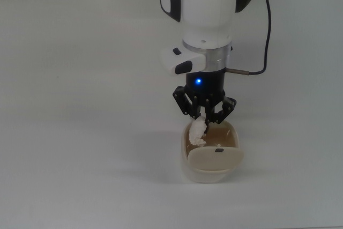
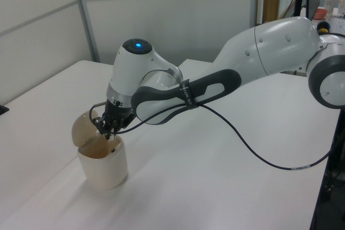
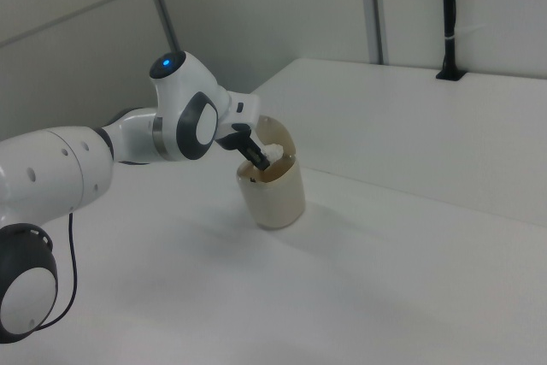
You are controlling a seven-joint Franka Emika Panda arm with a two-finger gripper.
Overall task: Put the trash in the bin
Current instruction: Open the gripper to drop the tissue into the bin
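Top view: the gripper (image 1: pixel 204 119), fingers pinched on the crumpled paper wad (image 1: pixel 198 131), hangs over the open cream bin (image 1: pixel 185 159), where a release beside the raised flap lid (image 1: pixel 215 159) might spill the wad outside.

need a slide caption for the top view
Gripper holds the trash over the open bin on the white table.
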